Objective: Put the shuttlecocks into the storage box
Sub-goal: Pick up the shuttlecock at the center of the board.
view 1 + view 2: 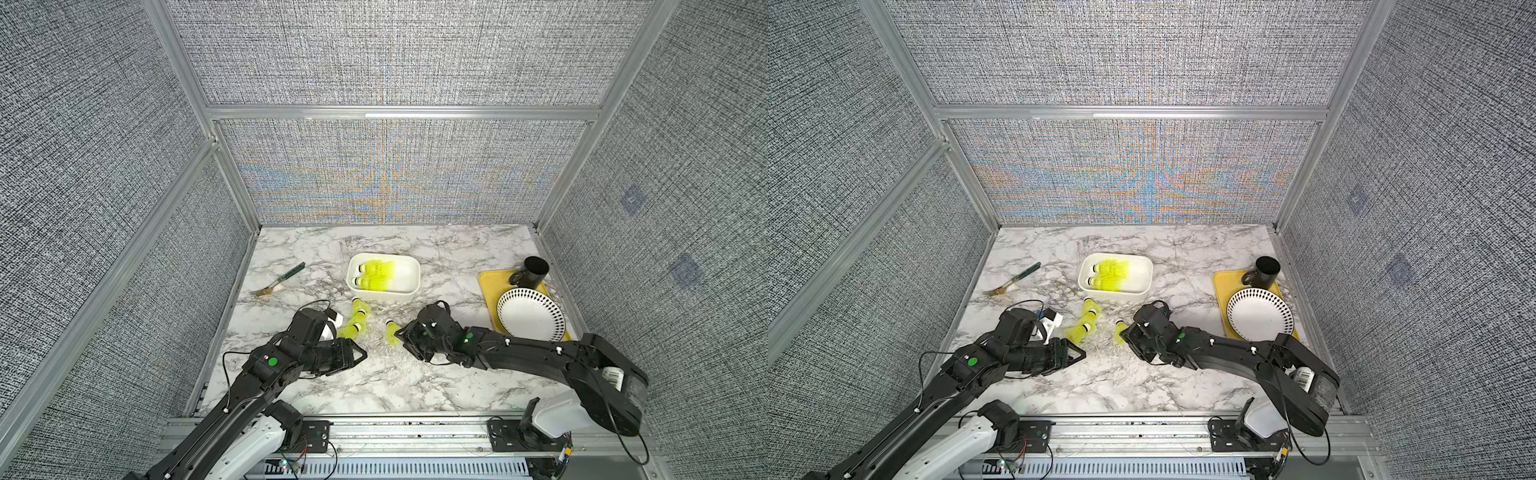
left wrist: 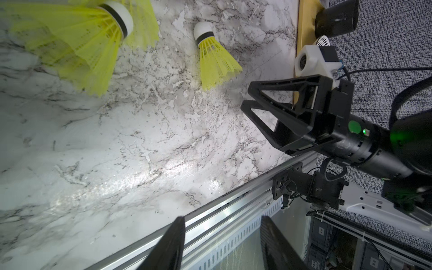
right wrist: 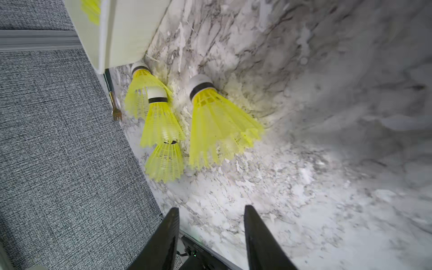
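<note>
Shuttlecocks [image 1: 376, 282] lie on their sides in the storage box [image 1: 386, 297] in two rows, with their white caps toward the end of the box nearer the fork [image 1: 278, 281]. The box sits near the middle of the marble table [image 1: 415, 382].

On the table in front of the box I see a chain of three shuttlecocks [image 3: 161, 121]. The first cap is close against the box wall, and each following cap is tucked into the skirt before it. A single shuttlecock [image 1: 392, 334] lies just beside the chain but apart from it, with its cap pointing toward the box.

My right gripper [image 3: 211, 233] sits low beside the open skirt of that single shuttlecock. Its jaws are apart with only bare marble between them, and its wrist view shows a gap between the fingers and the cone. My left gripper [image 2: 222, 243] is raised near the last cone of the chain. Its jaws are also spread and hold nothing.

Well off toward the right arm's side, a yellow tray [image 1: 492, 286] carries a black cup [image 1: 534, 272] and a white plate [image 1: 532, 318] with a dark-patterned rim.
</note>
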`<state>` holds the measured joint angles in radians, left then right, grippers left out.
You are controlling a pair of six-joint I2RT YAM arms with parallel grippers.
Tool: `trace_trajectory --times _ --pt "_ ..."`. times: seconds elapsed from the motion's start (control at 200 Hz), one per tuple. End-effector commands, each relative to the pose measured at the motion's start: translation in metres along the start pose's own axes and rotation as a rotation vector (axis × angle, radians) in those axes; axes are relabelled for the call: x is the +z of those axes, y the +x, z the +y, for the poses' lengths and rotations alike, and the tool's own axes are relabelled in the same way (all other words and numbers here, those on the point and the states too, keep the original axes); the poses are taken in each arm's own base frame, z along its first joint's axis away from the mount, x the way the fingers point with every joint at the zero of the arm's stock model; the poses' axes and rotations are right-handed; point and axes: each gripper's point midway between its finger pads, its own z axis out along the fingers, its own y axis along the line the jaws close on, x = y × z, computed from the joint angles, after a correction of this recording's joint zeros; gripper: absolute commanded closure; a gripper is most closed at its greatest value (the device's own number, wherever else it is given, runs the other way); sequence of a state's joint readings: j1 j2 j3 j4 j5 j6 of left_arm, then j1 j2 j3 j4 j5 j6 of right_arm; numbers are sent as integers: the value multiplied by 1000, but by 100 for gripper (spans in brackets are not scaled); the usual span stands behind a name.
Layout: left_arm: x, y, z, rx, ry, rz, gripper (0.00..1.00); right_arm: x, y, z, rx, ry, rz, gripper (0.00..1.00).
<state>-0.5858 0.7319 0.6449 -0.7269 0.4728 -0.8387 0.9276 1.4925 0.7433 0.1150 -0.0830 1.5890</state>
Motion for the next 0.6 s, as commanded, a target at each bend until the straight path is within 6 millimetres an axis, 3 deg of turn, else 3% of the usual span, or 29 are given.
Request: trace_trajectory --times 0.0,0.596 --pt "-2 5 2 -7 1 6 45 5 -3 25 50 -97 -27 54" --pt "-11 9 2 -6 13 -13 45 37 -18 9 116 -56 -53 75"
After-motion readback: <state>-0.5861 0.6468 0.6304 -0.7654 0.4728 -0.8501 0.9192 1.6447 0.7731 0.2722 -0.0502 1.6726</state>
